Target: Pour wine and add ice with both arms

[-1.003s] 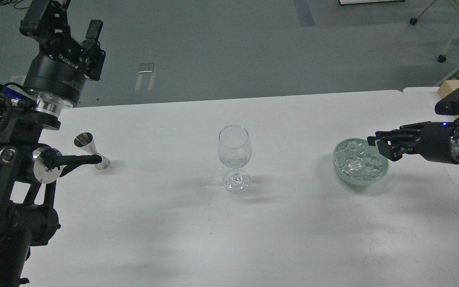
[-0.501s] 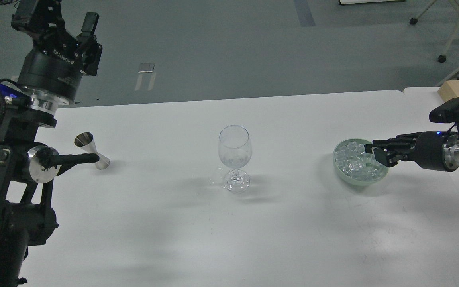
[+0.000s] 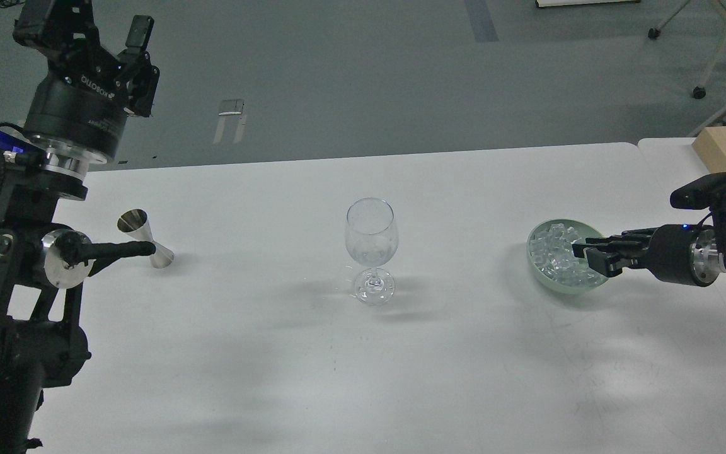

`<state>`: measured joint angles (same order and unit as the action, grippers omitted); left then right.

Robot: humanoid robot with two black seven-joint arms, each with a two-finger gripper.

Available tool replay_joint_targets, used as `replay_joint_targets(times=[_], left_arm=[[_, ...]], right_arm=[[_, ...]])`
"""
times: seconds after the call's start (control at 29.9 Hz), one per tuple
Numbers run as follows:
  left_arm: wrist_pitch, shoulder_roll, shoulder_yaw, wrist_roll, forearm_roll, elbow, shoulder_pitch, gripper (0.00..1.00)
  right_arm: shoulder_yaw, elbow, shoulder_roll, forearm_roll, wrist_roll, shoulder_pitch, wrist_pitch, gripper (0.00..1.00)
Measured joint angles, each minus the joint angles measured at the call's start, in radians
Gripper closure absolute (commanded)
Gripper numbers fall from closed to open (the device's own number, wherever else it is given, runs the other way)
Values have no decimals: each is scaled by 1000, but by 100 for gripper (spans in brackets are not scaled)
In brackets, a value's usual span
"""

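Head view, white table (image 3: 275,353). Ice (image 3: 555,255): heap of small clear cubes in pale green bowl (image 3: 536,268), right side of table. Right gripper (image 3: 585,253) reaching in low over bowl's right rim, tips at cube level; fingers (image 3: 596,241) with small gap between, grasp on any cube not discernible. Left gripper (image 3: 95,31) raised high at far left, fingers spread wide, nothing held. Wine glass (image 3: 370,243) upright mid-table. Steel jigger (image 3: 144,236) standing left, well apart from glass.
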<state>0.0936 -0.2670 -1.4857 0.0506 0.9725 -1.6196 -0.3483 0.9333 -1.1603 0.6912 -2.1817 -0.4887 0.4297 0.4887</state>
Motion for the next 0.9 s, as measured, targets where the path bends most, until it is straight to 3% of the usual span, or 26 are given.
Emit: replay_joint_targets(times=[0.2, 0.43, 0.7, 0.8, 0.9], left_arm=[[0, 0, -1, 2, -1, 2, -2, 20], [0, 0, 0, 3, -3, 10, -17, 18], [0, 0, 2, 5, -7, 13, -30, 18], [0, 2, 3, 5, -7, 14, -30, 18], [0, 3, 4, 5, -7, 14, -30, 18]], right_arm=[[2, 21, -26, 0, 0, 7, 0, 58], [2, 34, -41, 0, 40, 23, 0, 52], [-1, 43, -44, 0, 56, 26, 0, 46], [-1, 43, -48, 0, 58, 26, 0, 42], [0, 35, -53, 0, 59, 27, 0, 30]])
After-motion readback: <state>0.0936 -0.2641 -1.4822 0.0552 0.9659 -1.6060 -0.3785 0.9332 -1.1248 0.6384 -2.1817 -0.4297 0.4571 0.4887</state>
